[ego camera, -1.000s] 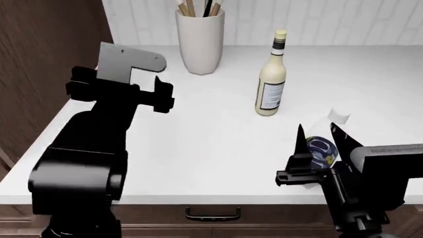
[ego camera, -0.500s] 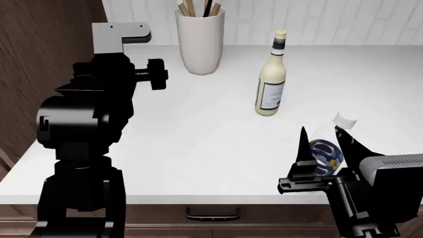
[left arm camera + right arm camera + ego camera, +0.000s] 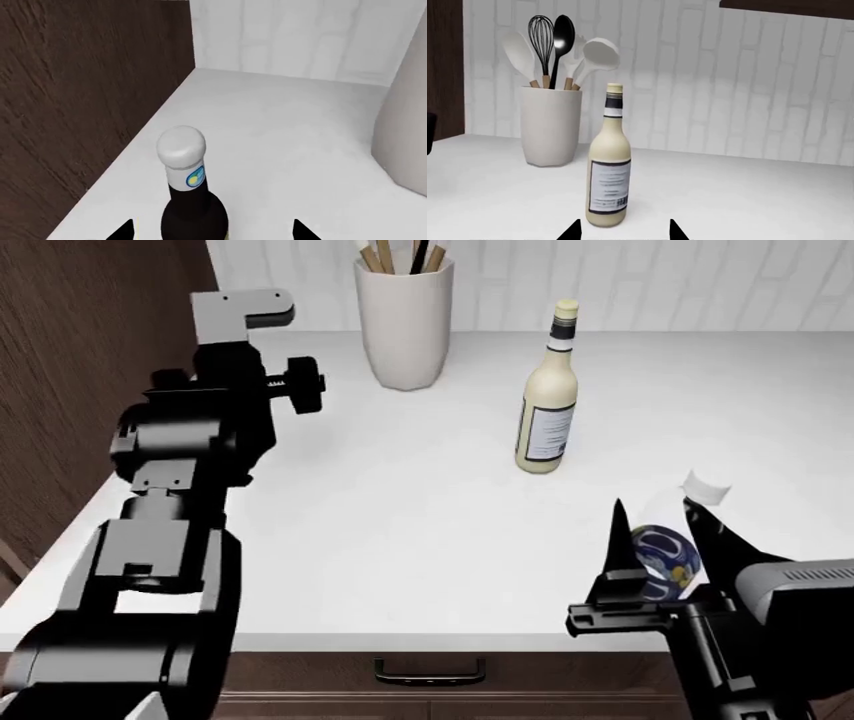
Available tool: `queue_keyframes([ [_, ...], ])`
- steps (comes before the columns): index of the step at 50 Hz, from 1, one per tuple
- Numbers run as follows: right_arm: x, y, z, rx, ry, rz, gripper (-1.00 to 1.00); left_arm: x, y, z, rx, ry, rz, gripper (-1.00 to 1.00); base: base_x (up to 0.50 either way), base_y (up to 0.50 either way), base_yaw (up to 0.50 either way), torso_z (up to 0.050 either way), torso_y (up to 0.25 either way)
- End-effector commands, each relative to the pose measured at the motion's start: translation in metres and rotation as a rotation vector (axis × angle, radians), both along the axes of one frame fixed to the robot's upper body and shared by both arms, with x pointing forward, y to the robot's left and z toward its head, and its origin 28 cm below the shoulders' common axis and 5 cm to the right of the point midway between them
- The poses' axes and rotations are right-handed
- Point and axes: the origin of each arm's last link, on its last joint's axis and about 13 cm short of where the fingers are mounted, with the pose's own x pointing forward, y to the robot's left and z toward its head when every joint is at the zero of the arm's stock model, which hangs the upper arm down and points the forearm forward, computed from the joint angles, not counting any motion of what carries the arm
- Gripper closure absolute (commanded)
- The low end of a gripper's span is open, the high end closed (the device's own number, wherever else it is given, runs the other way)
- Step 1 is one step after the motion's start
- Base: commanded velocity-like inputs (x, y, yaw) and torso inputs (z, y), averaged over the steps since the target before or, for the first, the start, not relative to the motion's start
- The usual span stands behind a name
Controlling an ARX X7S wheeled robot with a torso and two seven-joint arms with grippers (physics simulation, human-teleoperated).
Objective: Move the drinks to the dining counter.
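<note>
Clear plastic, blue-labelled, white-capped: this bottle (image 3: 667, 545) is leaning to the right at the near right of the white cabinet top (image 3: 400, 510), sitting between the right gripper (image 3: 662, 558) fingers. The jaws are standing close on either side of it and appear to be gripping it, though contact itself is not plainly visible. The cream bottle (image 3: 547, 400) is standing upright farther back, mid-counter, near the pale utensil holder (image 3: 403, 325). The small dark bottle (image 3: 192, 200) is standing at the far left beside the dark wood panel (image 3: 80, 115); the left gripper (image 3: 212, 231) is straddling it with jaws wide, tips clear of the glass, holding nothing. Step in hand, as judged: securing bottles for pickup. Next move calls for closing the left jaws on the dark bottle's body, then lifting both straight up before carrying to the dining counter, which is not in view.
</note>
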Motion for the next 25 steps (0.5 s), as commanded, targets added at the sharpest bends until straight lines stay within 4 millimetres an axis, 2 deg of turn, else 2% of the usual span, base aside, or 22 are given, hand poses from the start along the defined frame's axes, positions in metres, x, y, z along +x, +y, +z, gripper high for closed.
queue_keyframes([
  [1,-0.0009,-0.0016,0.0028,-0.015,-0.033,-0.014,1.0,0.0109,0.0045,-0.0082,0.005,0.014,0.058,-1.0,0.0,0.0,0.0,0.0,0.0],
  [17,-0.0075,-0.0043,0.0056,-0.026,-0.028,-0.039,1.0,0.0122,0.0053,-0.0117,0.046,0.054,-0.06,-1.0,0.0,0.0,0.0,0.0,0.0],
  [18,-0.0078,-0.0042,0.005,-0.025,-0.028,-0.04,1.0,0.0119,0.0063,-0.0134,0.066,0.06,-0.051,1.0,0.0,0.0,0.0,0.0,0.0],
  [25,-0.0077,-0.0037,0.0054,-0.02,-0.032,-0.038,1.0,0.0141,0.0091,-0.0073,0.088,0.008,-0.044,1.0,0.0,0.0,0.0,0.0,0.001],
])
